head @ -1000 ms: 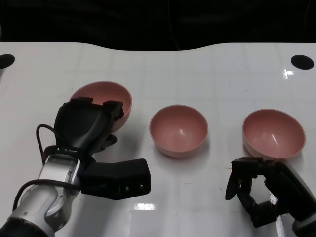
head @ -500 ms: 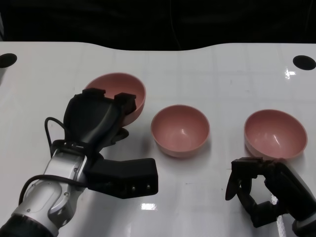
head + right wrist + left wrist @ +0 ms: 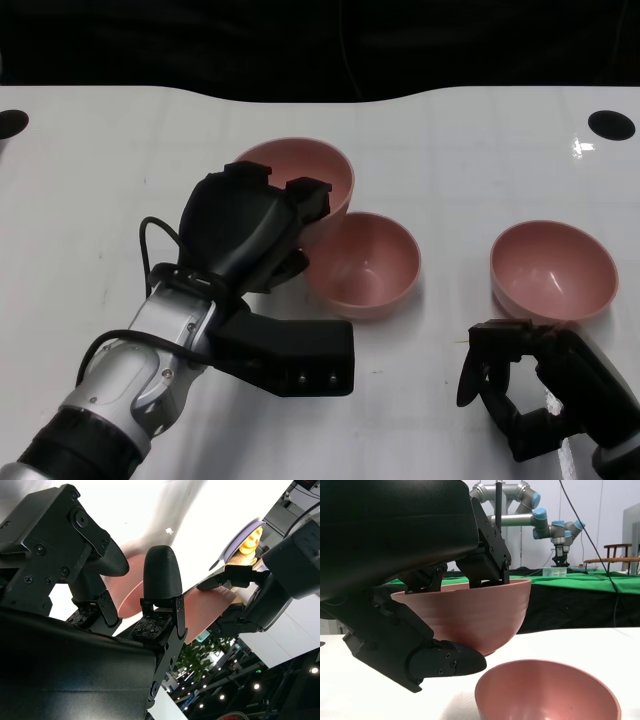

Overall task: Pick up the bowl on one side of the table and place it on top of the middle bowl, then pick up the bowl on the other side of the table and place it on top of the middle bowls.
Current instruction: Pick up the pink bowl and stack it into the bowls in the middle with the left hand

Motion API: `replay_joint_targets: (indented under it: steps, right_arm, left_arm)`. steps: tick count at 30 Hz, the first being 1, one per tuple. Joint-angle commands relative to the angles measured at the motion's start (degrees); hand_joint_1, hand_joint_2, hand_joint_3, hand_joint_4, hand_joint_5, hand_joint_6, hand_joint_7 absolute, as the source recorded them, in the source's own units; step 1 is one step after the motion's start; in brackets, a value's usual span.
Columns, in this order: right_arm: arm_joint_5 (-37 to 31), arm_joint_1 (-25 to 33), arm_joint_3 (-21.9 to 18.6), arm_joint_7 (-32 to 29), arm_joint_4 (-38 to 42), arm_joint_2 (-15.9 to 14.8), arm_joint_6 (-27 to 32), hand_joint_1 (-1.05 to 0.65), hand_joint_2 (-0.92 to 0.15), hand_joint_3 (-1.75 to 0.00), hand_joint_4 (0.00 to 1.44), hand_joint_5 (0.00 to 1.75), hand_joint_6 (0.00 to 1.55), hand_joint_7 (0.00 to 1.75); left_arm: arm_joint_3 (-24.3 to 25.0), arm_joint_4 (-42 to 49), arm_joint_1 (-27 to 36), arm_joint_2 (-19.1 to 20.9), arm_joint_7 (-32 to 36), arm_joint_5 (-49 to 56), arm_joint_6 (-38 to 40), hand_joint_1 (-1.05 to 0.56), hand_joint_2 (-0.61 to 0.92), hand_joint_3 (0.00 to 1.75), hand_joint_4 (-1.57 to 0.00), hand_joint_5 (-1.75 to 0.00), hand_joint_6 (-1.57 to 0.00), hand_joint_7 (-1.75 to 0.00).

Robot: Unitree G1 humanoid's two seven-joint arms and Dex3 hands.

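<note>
Progress stands at roughly the first carry, judged from how the bowls lie. The robot's black left hand (image 3: 255,225) grips a smooth pink plastic bowl (image 3: 310,180) by its near rim — fingers hooked over the edge into the bowl, thumb pressing the outer wall, as the left wrist view shows (image 3: 470,610). That bowl hangs clear of the glossy white table (image 3: 100,180), tilted a little, with its lower side just beside and slightly above the rim of the middle pink bowl (image 3: 362,262); in the left wrist view the middle bowl (image 3: 547,692) sits below and off to one side of the held one, so the two are near but not yet lined up or nested.

The third pink bowl (image 3: 553,270) rests untouched on the robot's right side of the table. The black right hand (image 3: 515,385) waits near it, just short of its near rim, fingers curled shut and holding nothing — the right wrist view shows the pink of the middle bowl and the held one beyond its closed fingers.

Left to do, as I judge it: centre the carried bowl over the middle one, lower and release it, then fetch the right-side bowl and stack it on top.
</note>
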Motion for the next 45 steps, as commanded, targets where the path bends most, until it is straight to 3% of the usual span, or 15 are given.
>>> replay_joint_targets:
  steps: [1, 2, 3, 6, 9, 15, 23, 27, 31, 33, 34, 36, 37, 39, 45]
  right_arm:
    - [1.2, 0.1, 0.2, 0.7, -0.1, -0.8, -0.1, -0.03, -0.18, -1.62, 0.84, 1.72, 0.84, 1.36]
    - [1.0, 0.1, 0.1, 0.5, -0.2, -0.7, -0.3, -0.03, -0.18, -1.62, 0.84, 1.73, 0.84, 1.36]
    - [0.8, 0.1, 0.0, 0.3, -0.2, -0.7, -0.4, -0.02, -0.18, -1.61, 0.84, 1.73, 0.85, 1.36]
    - [0.7, 0.0, 0.0, 0.2, 0.0, -0.7, -0.8, -0.02, -0.19, -1.6, 0.84, 1.73, 0.84, 1.35]
    - [0.7, 0.0, 0.1, 0.5, 0.1, -0.9, -0.7, -0.03, -0.19, -1.6, 0.83, 1.73, 0.84, 1.35]
    - [0.6, -0.1, 0.1, 0.5, 0.0, -1.0, -0.6, -0.04, -0.21, -1.58, 0.83, 1.71, 0.83, 1.36]
    - [0.8, -0.1, 0.1, 0.6, 0.0, -1.0, -0.8, -0.04, -0.21, -1.57, 0.84, 1.68, 0.84, 1.35]
    - [0.6, -0.1, 0.1, 0.4, 0.2, -0.8, -1.1, -0.03, -0.19, -1.59, 0.85, 1.66, 0.85, 1.34]
    - [0.9, -0.3, 0.2, 0.5, 0.6, -0.6, -1.3, -0.02, -0.18, -1.6, 0.86, 1.67, 0.86, 1.33]
    - [0.7, -0.3, 0.2, 0.5, 0.6, -0.6, -1.4, -0.01, -0.19, -1.6, 0.86, 1.67, 0.86, 1.33]
    - [0.5, -0.4, 0.2, 0.3, 0.6, -0.6, -1.4, -0.02, -0.19, -1.6, 0.86, 1.68, 0.86, 1.33]
    - [0.4, -0.4, 0.2, 0.2, 0.5, -0.6, -1.4, -0.02, -0.2, -1.6, 0.86, 1.68, 0.86, 1.33]
    - [0.5, -0.4, 0.2, 0.4, 0.5, -0.6, -1.3, -0.02, -0.2, -1.59, 0.86, 1.68, 0.86, 1.33]
    - [0.7, -0.3, 0.2, 0.5, 0.5, -0.5, -1.2, -0.01, -0.2, -1.59, 0.86, 1.69, 0.85, 1.33]
    - [1.1, -0.1, 0.3, 1.1, 0.2, -0.7, -1.1, -0.02, -0.19, -1.59, 0.86, 1.68, 0.85, 1.33]
  left_arm:
    - [-0.8, 1.6, -2.8, -1.4, -1.2, -1.2, -1.5, -0.31, 0.73, 0.51, -0.9, -1.75, -0.92, -1.12]
    - [-1.0, 1.8, -3.0, -2.0, -1.8, -1.9, -2.0, -0.27, 0.64, 0.77, -0.91, -1.75, -0.87, -1.29]
    - [-1.1, 2.1, -3.2, -2.3, -2.0, -2.3, -2.6, -0.25, 0.55, 1.0, -0.9, -1.75, -0.85, -1.27]
    - [-1.5, 3.0, -3.7, -2.9, -1.5, -2.6, -3.6, -0.22, 0.45, 1.21, -0.91, -1.75, -0.84, -1.3]
    - [-1.8, 3.7, -4.2, -3.6, -2.3, -2.6, -3.5, -0.23, 0.44, 1.2, -0.9, -1.75, -0.85, -1.28]
    - [-2.7, 5.9, -5.2, -4.3, -1.4, -2.8, -5.0, -0.24, 0.48, 1.13, -0.91, -1.75, -0.82, -1.44]
    - [-3.5, 8.5, -6.3, -5.8, -2.5, -3.5, -6.1, -0.27, 0.52, 1.1, -0.9, -1.75, -0.79, -1.44]
    - [-4.5, 12.6, -7.3, -7.2, -2.9, -4.1, -7.9, -0.29, 0.61, 0.87, -0.85, -1.75, -0.83, -1.18]
    - [-4.3, 14.7, -7.3, -7.9, -5.6, -6.7, -8.3, -0.3, 0.67, 0.83, -0.79, -1.67, -0.79, -1.15]
    - [-4.3, 14.9, -7.3, -7.9, -9.1, -7.9, -7.7, -0.31, 0.77, 0.58, -0.69, -1.55, -0.63, -0.89]
    - [-4.2, 14.8, -7.3, -7.7, -11.1, -8.7, -7.5, -0.34, 0.86, 0.43, -0.59, -1.31, -0.52, -0.58]
    - [-4.0, 14.2, -7.2, -7.5, -13.7, -9.5, -7.0, -0.39, 0.9, 0.35, -0.51, -1.02, -0.48, -0.27]
    - [-4.2, 13.3, -7.2, -7.2, -15.5, -9.4, -5.9, -0.44, 0.91, 0.36, -0.46, -0.82, -0.45, -0.16]
    - [-4.3, 12.1, -7.1, -6.9, -17.8, -9.2, -4.3, -0.53, 0.92, 0.41, -0.34, -0.62, -0.36, -0.06]
    - [-6.0, 6.3, -6.8, -4.5, -26.0, -6.4, 1.2, -0.85, 0.92, 0.7, -0.04, -0.42, -0.19, 0.0]
